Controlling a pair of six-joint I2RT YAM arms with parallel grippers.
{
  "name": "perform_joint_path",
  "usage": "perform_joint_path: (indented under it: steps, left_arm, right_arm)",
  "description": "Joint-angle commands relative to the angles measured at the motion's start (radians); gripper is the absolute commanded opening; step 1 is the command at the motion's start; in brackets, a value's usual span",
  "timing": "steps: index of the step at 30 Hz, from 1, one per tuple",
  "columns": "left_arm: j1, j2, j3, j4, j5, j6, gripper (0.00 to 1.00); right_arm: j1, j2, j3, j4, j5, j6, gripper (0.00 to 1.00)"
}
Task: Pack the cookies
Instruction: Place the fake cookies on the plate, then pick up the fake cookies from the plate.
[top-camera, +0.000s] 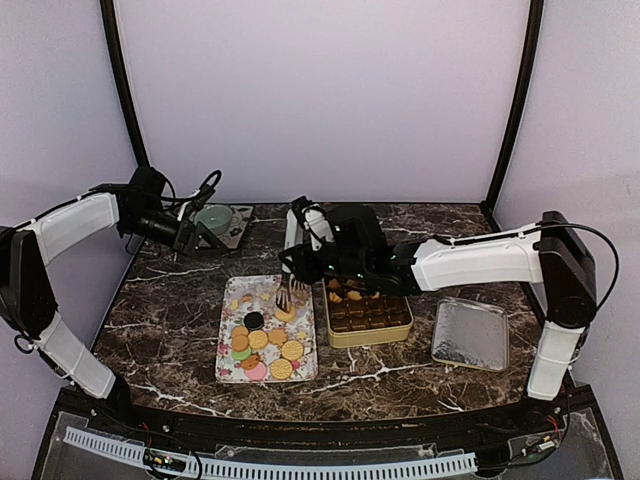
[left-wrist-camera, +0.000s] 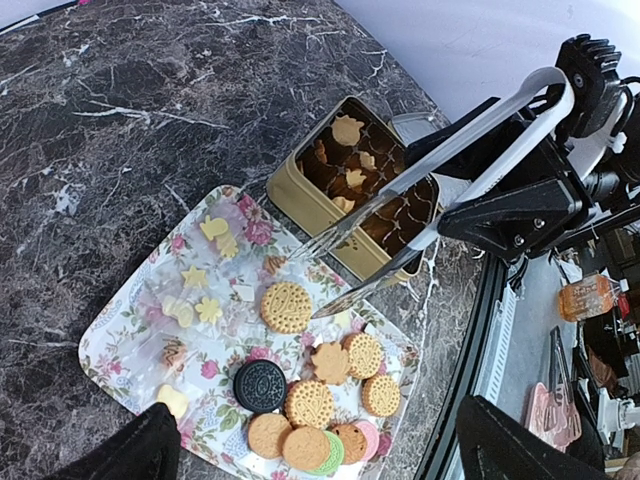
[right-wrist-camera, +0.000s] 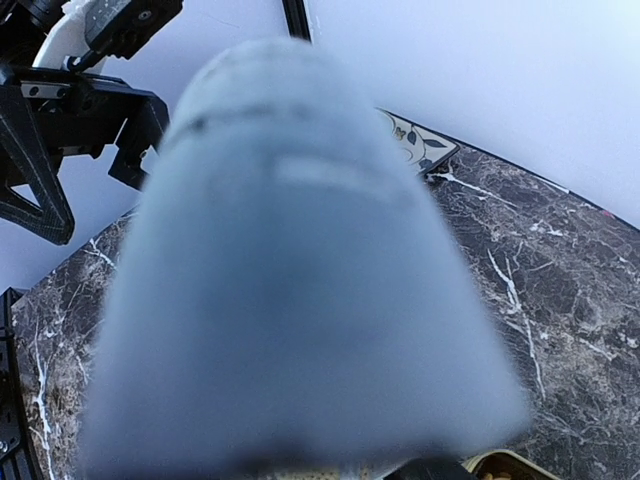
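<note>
Cookies (left-wrist-camera: 287, 306) beneath tongs (left-wrist-camera: 470, 137), some overlapped

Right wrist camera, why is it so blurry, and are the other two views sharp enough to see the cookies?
Right wrist view: a grey out-of-focus blob right against the lens fills most of the frame; only the table behind is sharp. Left wrist view: sharp, cookies clear, mild glare on the tongs. Top view: in focus and evenly lit, but the cookies look small.
</note>
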Motion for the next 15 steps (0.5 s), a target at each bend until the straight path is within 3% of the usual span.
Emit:
perform_joint_path:
  steps: [1,15]
  left_arm:
    - [0.007,-0.051,-0.016,-0.021,0.001,0.018,0.99]
    - [0.008,-0.056,-0.011,-0.011,0.006,0.007,0.99]
  right_arm:
    - [0.027,-0.090,-0.009,0.046,0.037,-0.041,0.46]
    - [0.137,0.015,0.019,0.022,0.021,-0.034,0.45]
